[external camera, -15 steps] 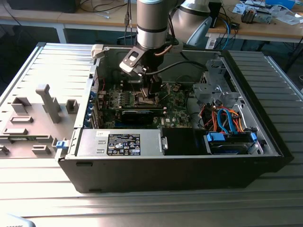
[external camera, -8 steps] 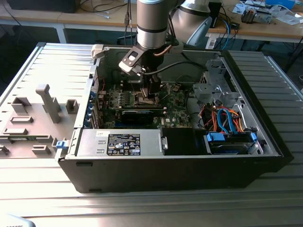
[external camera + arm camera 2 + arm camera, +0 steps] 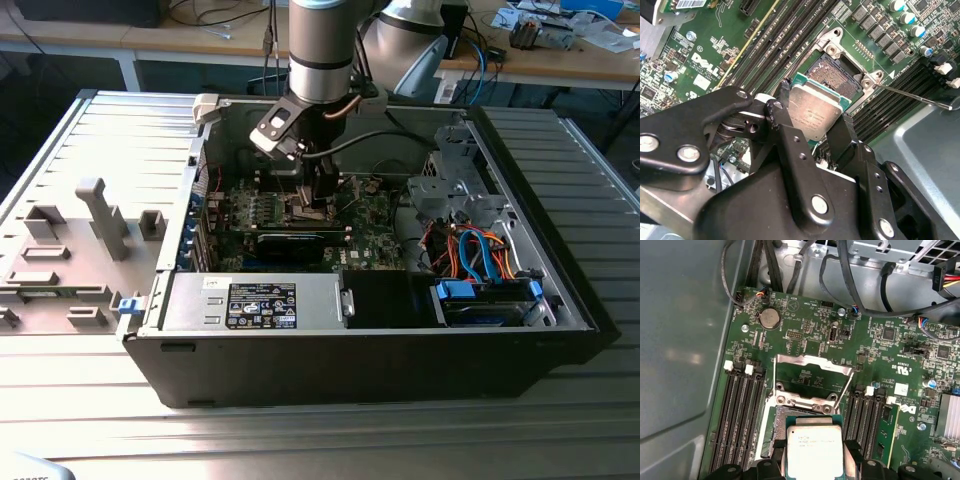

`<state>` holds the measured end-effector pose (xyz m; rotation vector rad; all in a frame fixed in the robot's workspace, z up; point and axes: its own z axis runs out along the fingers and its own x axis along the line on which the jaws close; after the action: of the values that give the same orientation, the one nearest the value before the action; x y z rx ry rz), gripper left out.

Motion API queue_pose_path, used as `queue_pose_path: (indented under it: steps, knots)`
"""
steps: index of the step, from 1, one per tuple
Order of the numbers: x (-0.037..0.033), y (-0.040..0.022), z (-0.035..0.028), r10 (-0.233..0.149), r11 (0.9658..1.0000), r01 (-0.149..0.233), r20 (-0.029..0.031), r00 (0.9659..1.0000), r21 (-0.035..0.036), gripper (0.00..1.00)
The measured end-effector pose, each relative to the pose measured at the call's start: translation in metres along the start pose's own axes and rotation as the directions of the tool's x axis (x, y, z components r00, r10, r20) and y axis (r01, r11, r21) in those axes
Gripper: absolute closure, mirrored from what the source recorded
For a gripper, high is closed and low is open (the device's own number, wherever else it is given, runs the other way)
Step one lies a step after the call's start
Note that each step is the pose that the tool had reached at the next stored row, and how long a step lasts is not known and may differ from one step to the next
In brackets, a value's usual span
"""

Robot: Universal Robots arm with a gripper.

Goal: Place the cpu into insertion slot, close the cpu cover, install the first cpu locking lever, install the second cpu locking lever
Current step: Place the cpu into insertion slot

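We see the gripper [image 3: 816,110] clamped on the chip [image 3: 815,450], which hides part of the socket [image 3: 832,79] under it; the cover [image 3: 812,371] stands raised open.

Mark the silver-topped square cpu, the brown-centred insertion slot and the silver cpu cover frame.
silver-topped square cpu [image 3: 815,450]: first wrist view, middle of metal top.
brown-centred insertion slot [image 3: 832,76]: second wrist view, exposed contact field.
silver cpu cover frame [image 3: 812,361]: first wrist view, open frame's end bar.
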<state>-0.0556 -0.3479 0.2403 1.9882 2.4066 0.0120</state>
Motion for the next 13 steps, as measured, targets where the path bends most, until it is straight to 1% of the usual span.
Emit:
queue_pose_path:
  steps: [3, 13]
  knots:
    - [0.0, 0.0, 0.0002, 0.016, 0.9999, -0.016, 0.0003, 0.9999, 0.0001, 0.46]
    - [0.0, 0.0, 0.0007, 0.05, 0.9987, -0.05, 0.0009, 0.9987, 0.0005, 0.46]
